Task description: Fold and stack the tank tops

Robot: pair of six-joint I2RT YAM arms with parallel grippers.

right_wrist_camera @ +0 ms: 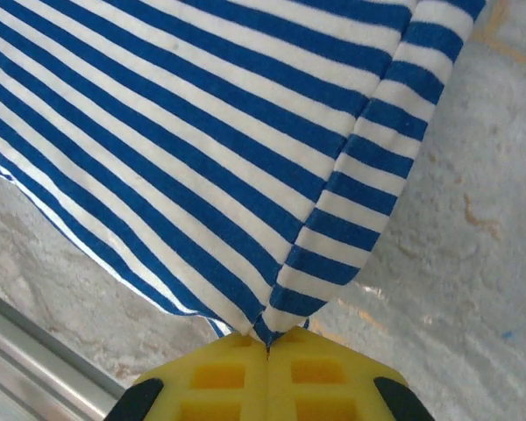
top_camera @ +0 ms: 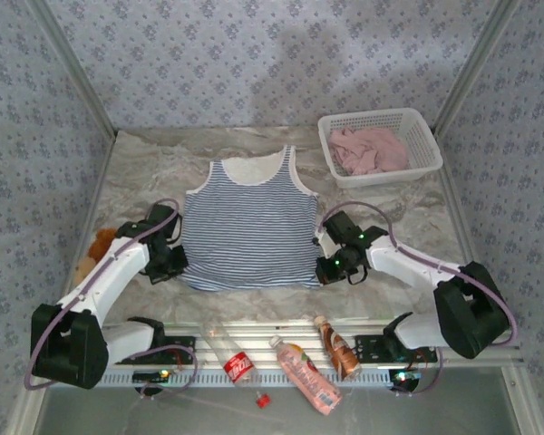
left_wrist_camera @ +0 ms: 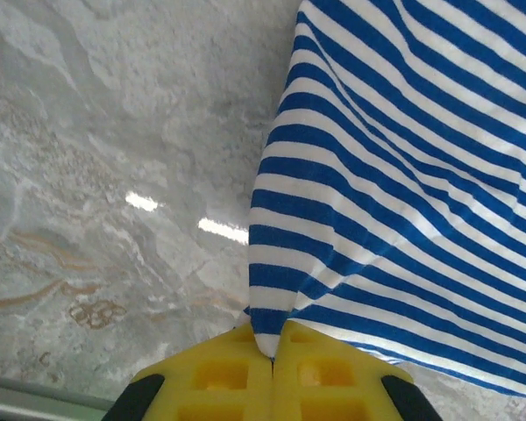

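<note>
The left fingers are pressed shut on the near-left hem corner of the striped tank top. The right fingers pinch its near-right corner. The top lies flat mid-bench, long axis near to far, neck toward the back wall. The pink tank top sits bunched in the white basket. Labels on the bottles, except the red Coca-Cola one, are too small to read. Both arms reach forward, wrists low.

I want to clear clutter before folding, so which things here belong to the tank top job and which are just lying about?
Job: striped tank top, near corners pinched by the left gripper and right gripper; pink tank top, crumpled in the white basket.
Lying about: that basket, brown plush toy, three drink bottles.
</note>
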